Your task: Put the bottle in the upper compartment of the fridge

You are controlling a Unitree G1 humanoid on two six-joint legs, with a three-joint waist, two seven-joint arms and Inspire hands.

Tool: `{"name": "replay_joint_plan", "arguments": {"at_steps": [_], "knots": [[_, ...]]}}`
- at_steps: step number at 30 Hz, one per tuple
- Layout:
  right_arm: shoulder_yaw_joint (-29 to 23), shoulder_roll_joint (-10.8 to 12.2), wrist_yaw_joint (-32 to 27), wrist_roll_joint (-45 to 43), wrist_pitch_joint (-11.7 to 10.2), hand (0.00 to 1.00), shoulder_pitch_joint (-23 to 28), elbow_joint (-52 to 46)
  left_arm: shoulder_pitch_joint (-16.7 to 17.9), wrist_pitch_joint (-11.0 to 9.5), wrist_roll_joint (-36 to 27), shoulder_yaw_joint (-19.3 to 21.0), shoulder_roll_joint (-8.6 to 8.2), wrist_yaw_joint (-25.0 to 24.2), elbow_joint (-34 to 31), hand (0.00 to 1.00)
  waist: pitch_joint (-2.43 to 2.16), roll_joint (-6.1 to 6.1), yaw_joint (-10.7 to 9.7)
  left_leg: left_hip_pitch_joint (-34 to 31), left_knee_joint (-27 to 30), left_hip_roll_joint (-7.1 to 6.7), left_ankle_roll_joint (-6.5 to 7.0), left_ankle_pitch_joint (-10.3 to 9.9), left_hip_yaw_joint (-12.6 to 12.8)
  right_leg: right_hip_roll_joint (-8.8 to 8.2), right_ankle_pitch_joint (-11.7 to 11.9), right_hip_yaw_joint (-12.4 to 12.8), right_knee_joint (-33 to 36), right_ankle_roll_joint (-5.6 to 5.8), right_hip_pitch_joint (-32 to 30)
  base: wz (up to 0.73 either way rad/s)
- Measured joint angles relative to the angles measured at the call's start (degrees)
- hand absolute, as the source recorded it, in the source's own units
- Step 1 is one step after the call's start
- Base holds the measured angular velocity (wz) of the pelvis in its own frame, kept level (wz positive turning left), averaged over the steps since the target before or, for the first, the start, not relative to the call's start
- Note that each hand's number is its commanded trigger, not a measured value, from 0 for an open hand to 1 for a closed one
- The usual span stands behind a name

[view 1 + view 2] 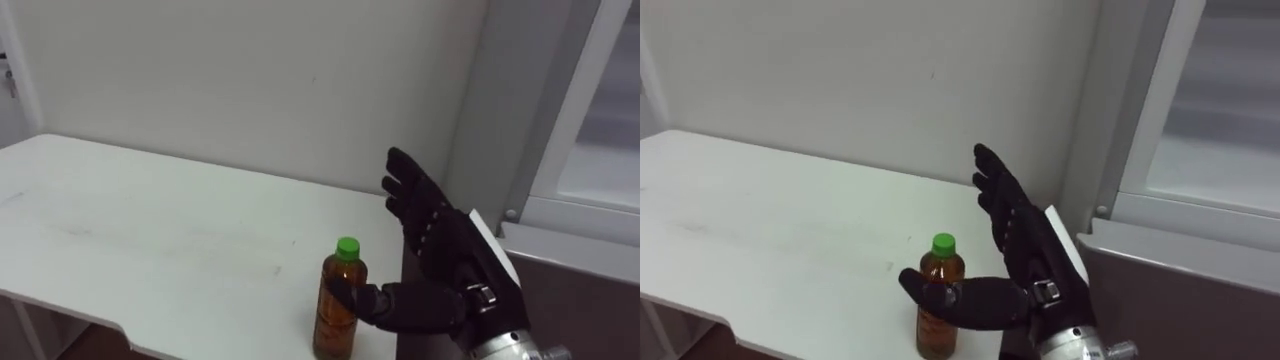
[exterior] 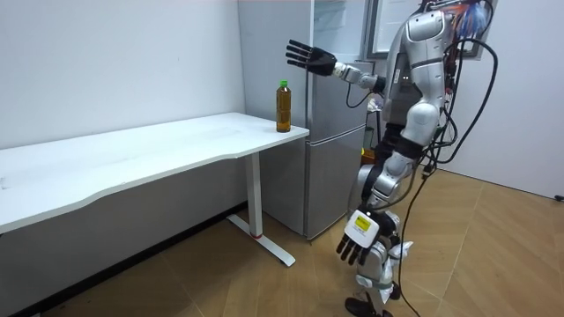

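Long white table (image 2: 132, 163) w/ white legs along plain pale wall (image 2: 115, 62); light-brown wood-plank floor (image 2: 493, 255).

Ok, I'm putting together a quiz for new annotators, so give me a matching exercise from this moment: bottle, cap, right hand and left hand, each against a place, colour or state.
Things:
1. bottle
2. cap
3. right hand
4. left hand

Descriptions:
A. hangs low at the robot's side
B. green
C. upright at the end of the table
D. raised, fingers spread

Pairs: 1-C, 2-B, 3-D, 4-A
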Motion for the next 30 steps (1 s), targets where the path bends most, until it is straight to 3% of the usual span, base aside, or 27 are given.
{"name": "replay_joint_plan", "arguments": {"at_steps": [6, 15, 24, 26, 30], "knots": [[0.0, -0.2, -4.7, 0.4, 0.0, 0.0, -1.4, 3.9, 0.4, 0.2, 0.2, 0.0, 0.04, 0.0, -0.2, 0.0, 0.11, -0.18, 0.2, -0.1, -0.1, -0.06, -0.11, 0.2, -1.4, -0.15, 0.0, -0.8, -0.1, 0.01, 0.4, 0.12], [0.0, -1.3, -10.9, 2.6, 0.1, 0.0, -3.8, 7.4, 0.5, 2.4, 0.9, 0.1, 0.04, 0.2, -0.9, 0.0, 0.04, -1.15, 1.1, -0.7, -0.1, -0.36, -0.13, 0.4, -2.6, -0.42, -0.2, -2.2, 0.0, 0.36, 0.4, 0.07], [0.1, -1.4, -14.0, 4.4, 0.3, 0.0, -11.2, 18.7, 0.8, 4.0, 1.6, 1.1, 0.2, 0.0, -1.6, 0.0, -0.18, -1.84, 3.0, -1.1, 0.0, -1.09, 0.33, 0.9, -4.1, -1.19, -0.4, -3.9, 0.1, 0.58, 0.6, 0.11], [0.0, -1.5, -15.2, 6.7, 1.0, 0.0, -13.5, 22.1, 0.6, 4.6, 1.8, 1.2, 0.18, 0.0, -1.8, 0.0, -0.16, -2.01, 3.1, -2.0, 0.8, -1.45, 0.4, 1.0, -5.5, -1.3, -0.4, -4.7, 0.1, 0.64, 0.6, 0.23], [0.1, -1.5, -17.2, 8.3, 1.0, 0.0, -14.3, 24.8, 0.6, 5.7, 1.9, 1.1, 0.19, 0.0, -1.8, 0.0, -0.11, -1.97, 4.1, -2.3, 0.9, -1.88, 0.62, 1.3, -6.2, -1.84, -0.6, -5.6, 0.1, 0.93, 0.7, 0.17]]}}
